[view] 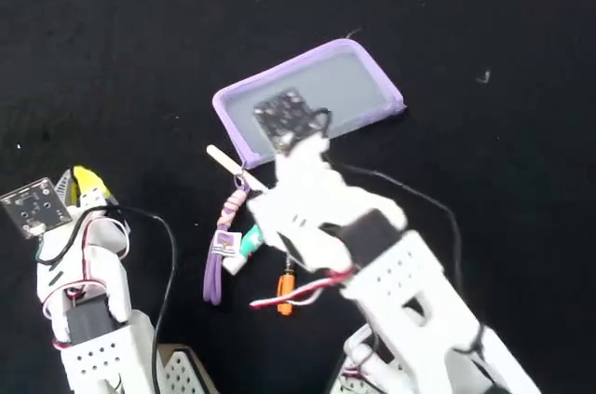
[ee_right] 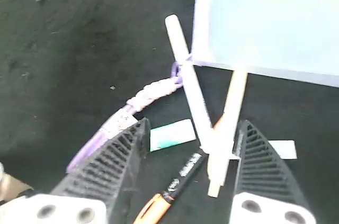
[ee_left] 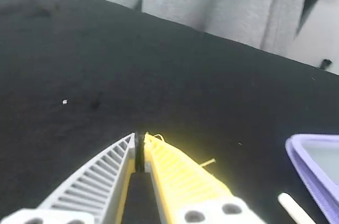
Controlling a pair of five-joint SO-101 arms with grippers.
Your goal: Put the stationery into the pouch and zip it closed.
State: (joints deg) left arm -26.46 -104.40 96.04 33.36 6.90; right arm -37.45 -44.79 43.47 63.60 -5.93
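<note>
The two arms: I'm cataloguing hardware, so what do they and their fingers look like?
The left arm and right arm are white shells with black motor blocks, red, white and black cables and a dotted circuit board at the wrist. The left gripper has ribbed triangular fingers, one pale grey, one yellow; the right gripper's are black on white bases.

We log white plastic arms (view: 410, 292), black cables (view: 173, 259), red-white wires (view: 298, 293). Left gripper (ee_left: 139, 138): one white ribbed finger (ee_left: 95, 179), one yellow. Right gripper (ee_right: 193, 128): dark ribbed fingers (ee_right: 111, 155), white bases (ee_right: 265, 211).
</note>
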